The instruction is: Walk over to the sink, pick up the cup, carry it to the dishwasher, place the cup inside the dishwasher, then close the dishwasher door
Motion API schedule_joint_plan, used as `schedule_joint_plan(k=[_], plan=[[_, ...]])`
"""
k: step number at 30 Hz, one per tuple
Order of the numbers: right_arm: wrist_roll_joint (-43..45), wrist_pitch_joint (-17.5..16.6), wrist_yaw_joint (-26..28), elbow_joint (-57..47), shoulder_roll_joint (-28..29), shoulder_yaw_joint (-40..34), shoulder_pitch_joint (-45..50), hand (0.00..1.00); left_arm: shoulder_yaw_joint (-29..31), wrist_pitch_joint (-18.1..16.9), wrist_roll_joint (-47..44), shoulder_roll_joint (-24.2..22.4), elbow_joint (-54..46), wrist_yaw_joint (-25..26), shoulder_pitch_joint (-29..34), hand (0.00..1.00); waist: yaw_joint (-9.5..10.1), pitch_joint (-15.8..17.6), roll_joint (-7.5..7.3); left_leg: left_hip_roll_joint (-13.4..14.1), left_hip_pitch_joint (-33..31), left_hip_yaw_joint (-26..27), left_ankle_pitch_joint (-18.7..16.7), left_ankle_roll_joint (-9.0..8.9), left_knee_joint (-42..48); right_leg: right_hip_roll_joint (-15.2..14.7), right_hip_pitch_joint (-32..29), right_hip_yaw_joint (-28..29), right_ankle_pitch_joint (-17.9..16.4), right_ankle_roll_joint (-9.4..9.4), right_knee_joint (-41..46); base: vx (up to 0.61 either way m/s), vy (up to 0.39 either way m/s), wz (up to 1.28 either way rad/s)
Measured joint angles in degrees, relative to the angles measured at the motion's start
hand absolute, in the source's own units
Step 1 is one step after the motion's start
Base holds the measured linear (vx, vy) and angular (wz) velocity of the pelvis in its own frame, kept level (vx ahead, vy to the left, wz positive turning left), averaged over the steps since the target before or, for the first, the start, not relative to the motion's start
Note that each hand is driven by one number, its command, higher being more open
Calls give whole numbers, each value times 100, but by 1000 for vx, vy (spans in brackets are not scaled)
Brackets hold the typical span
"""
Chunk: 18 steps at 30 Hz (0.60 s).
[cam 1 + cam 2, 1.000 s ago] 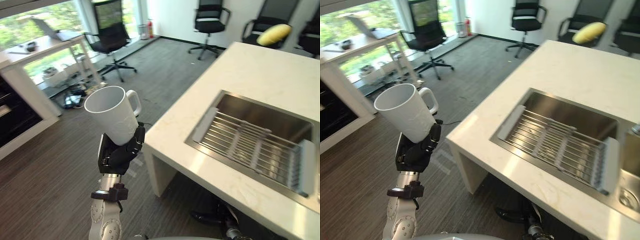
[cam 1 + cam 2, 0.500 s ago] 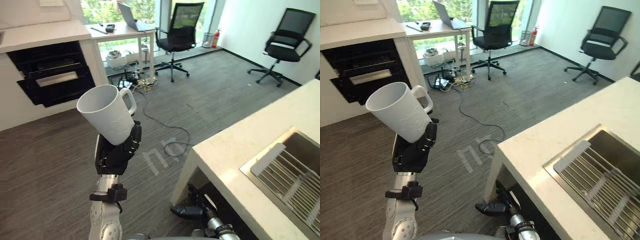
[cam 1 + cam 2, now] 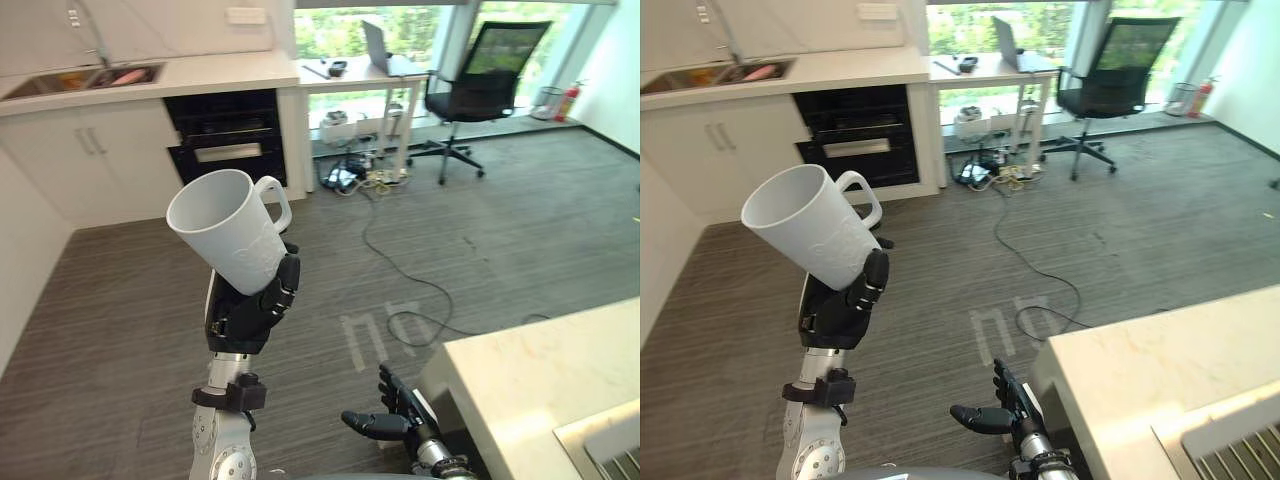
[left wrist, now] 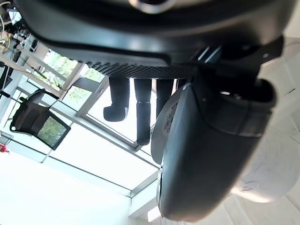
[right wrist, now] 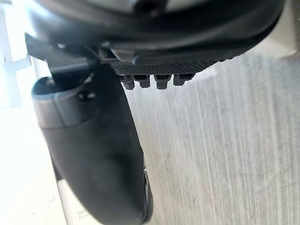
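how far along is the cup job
Pickup done: the left hand grips the white mug, raised over the floor. Carrying is under way, facing the black built-in appliance under the far counter. Right hand hangs open. Left: placing the mug inside, closing it.

Bright daylight from the far windows (image 3: 330, 18) washes the left wrist view white.

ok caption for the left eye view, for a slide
The left hand holds the white cup tilted above the floor; right hand hangs open by the pale counter.
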Motion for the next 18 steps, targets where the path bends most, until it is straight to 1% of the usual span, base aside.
schedule_joint_plan(k=[1,2,3,5,7,8,11,12,13,14,15,16,17,18], plan=[[1,0,-18,8,-37,-53,-16,100,-92,6,0,7,27,-16,-43,0,-13,-24,61,6,39,8,317,-89,-80,13,51,15,-17,5,-2,87,115,107],[0,9,-42,185,-66,-117,-131,100,-222,11,2,30,112,-63,-88,0,32,-51,69,-120,97,-146,349,-73,-137,-11,135,229,-59,-26,-50,19,145,77],[0,10,-65,301,-74,-98,-238,100,-286,4,-1,130,137,-68,-69,0,29,-59,16,-172,53,-255,315,-25,-59,-9,215,518,-95,-80,-173,3,138,61],[0,10,-76,359,-43,45,-400,100,-298,4,-4,274,227,-42,-73,0,34,-70,-59,-171,-123,-357,253,5,145,21,247,791,-91,-73,-374,-25,86,32],[1,9,-75,494,-38,148,-567,100,-310,22,-10,300,444,40,-88,0,26,-70,-62,-168,-200,-371,251,10,211,54,249,933,-73,-41,-511,-68,40,4],[1,10,-96,616,-47,202,-641,100,-340,65,-9,296,563,103,-92,0,9,-73,-59,-173,-196,-382,263,4,209,56,245,980,-56,12,-511,-80,23,-3],[4,75,-199,736,-107,209,-642,100,-494,198,18,349,595,146,-195,0,-63,-66,-82,-290,-196,-402,346,14,116,-28,78,1065,-141,95,-261,-78,44,0],[3,149,-207,751,-150,210,-624,100,-599,263,41,382,594,214,-294,0,-127,-53,-102,-379,-194,-499,354,24,80,-116,-7,1078,-217,47,-29,-73,74,5],[1,193,-209,753,-193,211,-614,100,-634,298,78,403,594,255,-339,0,-156,-53,-104,-409,-177,-535,356,28,28,-136,-73,1091,-236,14,136,-74,50,5],[-3,260,-204,761,-261,212,-608,100,-677,349,138,409,595,318,-417,0,-217,-37,-100,-471,-96,-568,363,26,-127,-171,-262,1196,-232,7,554,-67,45,5],[-5,284,-195,762,-268,212,-580,100,-686,372,167,429,596,346,-464,0,-287,-19,-117,-511,-29,-612,389,66,-192,-191,-367,1283,-220,-13,877,-86,57,12],[-5,292,-177,754,-245,215,-489,100,-689,388,223,437,605,361,-513,0,-351,14,-134,-515,66,-727,387,104,-230,-157,-457,1399,-193,-263,1260,-63,45,20],[-5,292,-169,749,-261,214,-423,100,-696,391,242,455,612,359,-535,0,-371,23,-87,-482,89,-852,349,168,-248,-69,-506,1491,-314,-399,1365,-76,20,38],[-5,296,-138,749,-216,252,-294,100,-678,383,250,481,614,355,-556,0,-388,38,-56,-435,68,-1063,355,156,-253,202,-515,1705,-434,-292,1100,-81,-4,51]])
